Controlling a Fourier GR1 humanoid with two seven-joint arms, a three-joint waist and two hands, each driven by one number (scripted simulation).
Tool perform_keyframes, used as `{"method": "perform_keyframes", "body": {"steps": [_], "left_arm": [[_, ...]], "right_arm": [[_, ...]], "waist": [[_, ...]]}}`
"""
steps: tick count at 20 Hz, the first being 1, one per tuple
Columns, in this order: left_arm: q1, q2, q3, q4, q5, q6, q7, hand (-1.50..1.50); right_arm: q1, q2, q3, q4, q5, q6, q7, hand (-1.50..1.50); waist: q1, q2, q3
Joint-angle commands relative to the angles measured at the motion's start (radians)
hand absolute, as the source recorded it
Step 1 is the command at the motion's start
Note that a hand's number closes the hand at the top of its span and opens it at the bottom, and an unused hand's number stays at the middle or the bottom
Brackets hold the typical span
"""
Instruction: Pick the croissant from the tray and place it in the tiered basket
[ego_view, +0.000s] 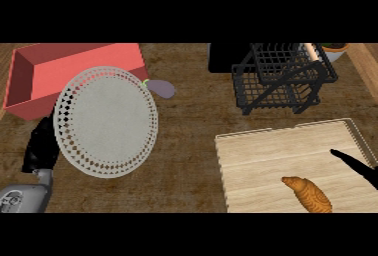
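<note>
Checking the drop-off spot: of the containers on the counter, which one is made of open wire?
The black tiered basket at the upper right, beyond the wooden tray. The red bin at upper left has solid walls, and the tray is flat wood.

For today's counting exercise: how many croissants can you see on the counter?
1. The golden-brown croissant lies on the pale wooden tray, near its lower edge, close to the black right hand. None shows in the black wire tiered basket; its wires could hide something.

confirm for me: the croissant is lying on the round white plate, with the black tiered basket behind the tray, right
Not quite. The head view shows the croissant lying on the wooden tray, not on the round white plate. The black tiered basket does stand behind the tray.
</note>
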Motion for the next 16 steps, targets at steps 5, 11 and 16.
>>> {"method": "perform_keyframes", "body": {"steps": [5, 11, 16], "left_arm": [[-0.052, -0.050, 0.038, 0.046, -0.042, -0.042, 0.007, 0.00], [-0.020, -0.059, 0.082, 0.022, -0.074, -0.073, -0.004, 0.00], [-0.046, -0.064, 0.111, 0.022, -0.073, -0.107, 0.023, 0.00]], "right_arm": [[0.045, 0.115, 0.011, 0.000, 0.130, 0.033, -0.020, -1.50], [0.004, 0.179, -0.020, 0.030, 0.164, 0.081, 0.007, -1.50], [-0.050, 0.196, -0.040, 0.130, 0.217, 0.099, -0.067, -1.50]], "waist": [[-0.002, 0.000, 0.000], [0.001, 0.000, 0.000], [0.002, 0.000, 0.000]]}}
